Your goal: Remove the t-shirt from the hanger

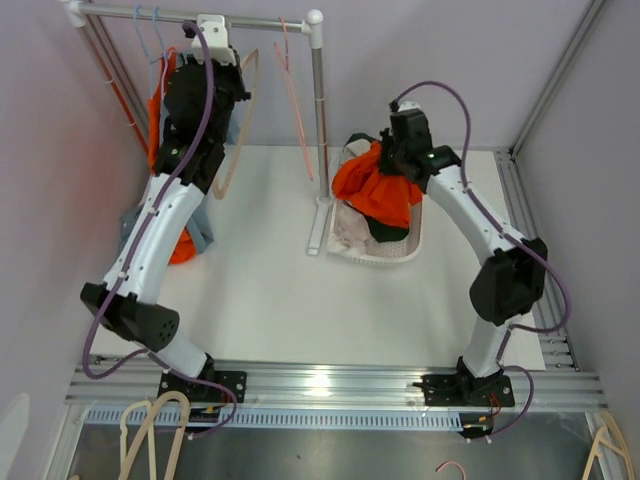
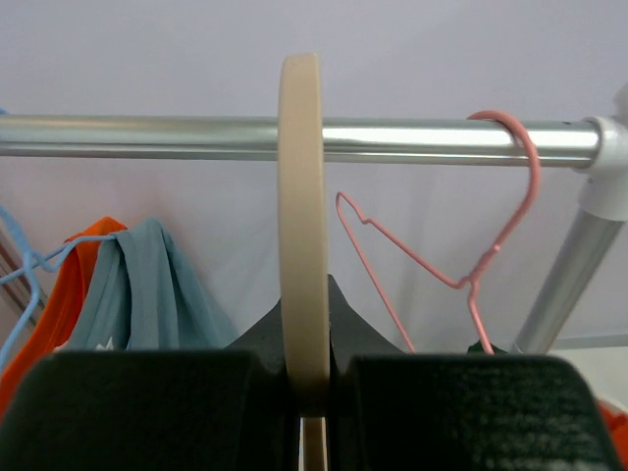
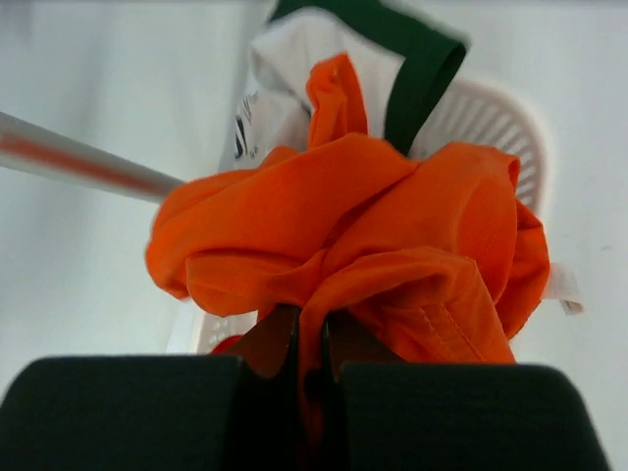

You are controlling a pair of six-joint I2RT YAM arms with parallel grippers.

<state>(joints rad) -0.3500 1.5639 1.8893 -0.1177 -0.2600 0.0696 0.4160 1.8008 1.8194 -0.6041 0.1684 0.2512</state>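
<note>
Table spreads below both my claws. Rack rail runs crosswise just beyond my left claw. Basket sits beyond my right claw.

Orange t-shirt is bunched and pinched tight in right claw, hanging over basket. Overhead view hides that grip; wrist view shows it.

Left claw is clamped on bare beige hanger, which rises straight ahead across rail; cannot tell if touching.

Pink hanger is hooked on rail, right of left claw.
</note>
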